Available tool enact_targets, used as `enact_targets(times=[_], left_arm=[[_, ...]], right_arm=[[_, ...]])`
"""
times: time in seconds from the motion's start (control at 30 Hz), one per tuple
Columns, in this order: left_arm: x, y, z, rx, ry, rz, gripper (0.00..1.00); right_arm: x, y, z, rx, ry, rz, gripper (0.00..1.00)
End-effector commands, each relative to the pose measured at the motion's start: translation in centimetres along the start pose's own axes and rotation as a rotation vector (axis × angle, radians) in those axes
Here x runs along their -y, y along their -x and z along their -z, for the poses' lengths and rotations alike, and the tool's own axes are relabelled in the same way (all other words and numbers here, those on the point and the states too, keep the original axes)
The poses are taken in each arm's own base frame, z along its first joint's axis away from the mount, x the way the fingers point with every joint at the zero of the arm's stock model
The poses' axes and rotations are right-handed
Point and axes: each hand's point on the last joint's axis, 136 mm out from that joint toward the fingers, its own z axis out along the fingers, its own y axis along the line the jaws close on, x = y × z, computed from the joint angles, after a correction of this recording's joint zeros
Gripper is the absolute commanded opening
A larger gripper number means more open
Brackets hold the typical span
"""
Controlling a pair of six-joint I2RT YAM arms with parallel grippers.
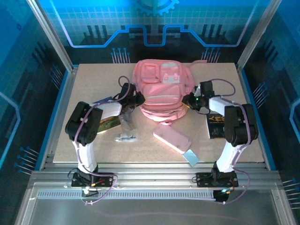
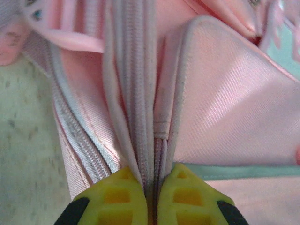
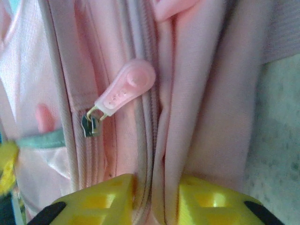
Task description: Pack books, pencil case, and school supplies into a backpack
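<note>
My left fingers (image 2: 117, 199) pinch tight on the backpack (image 2: 225, 103) seam; right fingers (image 3: 206, 201) clamp a fabric fold (same bag).

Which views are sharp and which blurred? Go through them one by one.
Top view: blue cast off the walls, table evenly lit, backpack clear. Left wrist view: weave of the fabric crisp, yellow fingers at the bottom blurred. Right wrist view: zip pull sharp, left edge smeared.
</note>
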Motion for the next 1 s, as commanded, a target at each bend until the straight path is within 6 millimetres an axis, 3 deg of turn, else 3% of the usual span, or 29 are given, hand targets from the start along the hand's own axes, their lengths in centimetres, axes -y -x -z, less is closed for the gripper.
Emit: enact_targets(times=[0.0, 0.1, 0.13, 0.17, 0.2, 0.3, 0.33, 0.5, 0.67, 0.8, 0.97], left_arm=[[6.8, -4.1, 3.2, -0.087, -0.167, -0.006, 0.0], [9.5, -6.3, 3.8, -0.118, -0.221, -0.009, 0.0], [10.1, -7.1, 3.7, -0.14, -0.232, -0.011, 0.11], [10.6, -7.5, 3.5, -0.16, -0.242, -0.011, 0.33], [10.9, -7.8, 3.3, -0.18, -0.246, -0.004, 0.6], [11.0, -6.9, 3.6, -0.171, -0.231, -0.006, 0.94], [11.0, -6.1, 4.2, -0.148, -0.225, -0.015, 0.98], [8.4, -2.2, 7.3, -0.024, -0.124, -0.032, 0.99], [1.3, 0.6, 8.5, 0.102, 0.066, 0.056, 0.99], [-3.3, 1.8, 7.8, 0.144, 0.134, 0.16, 0.99], [-4.3, 2.5, 5.2, 0.164, 0.125, 0.206, 0.97]], right_arm=[[-4.6, 5.9, 0.9, 0.126, 0.126, 0.105, 0.27], [-4.8, 8.4, 1.0, 0.15, 0.117, 0.109, 0.33], [-4.8, 9.1, 0.9, 0.155, 0.112, 0.108, 0.36], [-4.7, 9.8, 0.9, 0.162, 0.108, 0.11, 0.41], [-4.6, 10.5, 0.9, 0.168, 0.099, 0.111, 0.51], [-4.0, 12.1, 1.4, 0.187, 0.058, 0.11, 0.74], [-3.9, 12.5, 1.9, 0.197, 0.05, 0.109, 0.79], [-4.1, 12.1, 4.9, 0.219, 0.009, 0.143, 0.85], [-3.9, 8.6, 7.3, 0.197, -0.024, 0.153, 0.86], [-4.2, 4.7, 8.8, 0.163, -0.03, 0.175, 0.86], [-4.7, -0.3, 9.8, 0.129, -0.039, 0.205, 0.86]])
